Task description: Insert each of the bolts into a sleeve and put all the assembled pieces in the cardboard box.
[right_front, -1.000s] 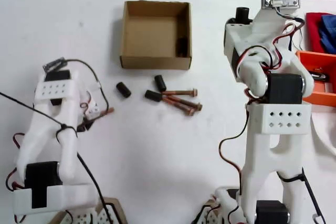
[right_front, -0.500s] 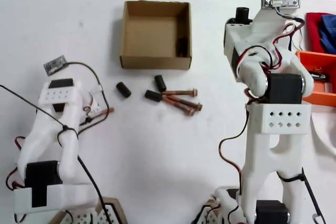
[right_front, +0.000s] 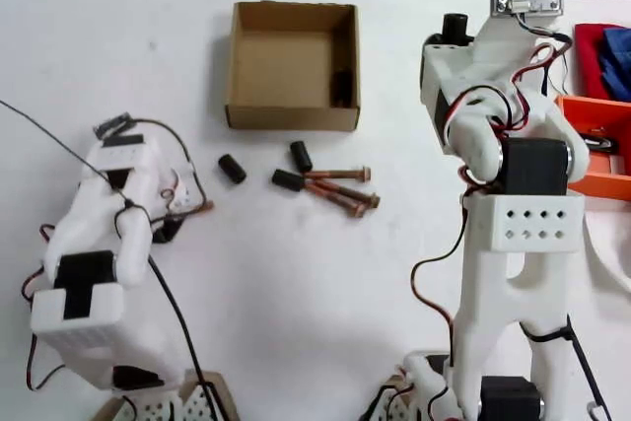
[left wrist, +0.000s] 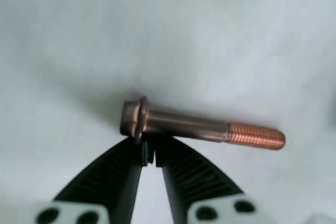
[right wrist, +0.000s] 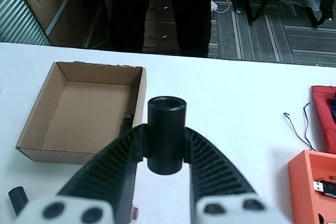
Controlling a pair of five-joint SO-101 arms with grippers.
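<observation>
On your worktop, the cardboard box sits just beyond loose bolts and loose sleeves. Your right hand pinches a black sleeve upright. Your left hand nips a copper bolt by its flange.

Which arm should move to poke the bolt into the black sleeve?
Probably the left. The left gripper pinches the bolt by its head, so the threaded end sticks out free. The right gripper holds the sleeve with its open end clear, a ready target.
</observation>
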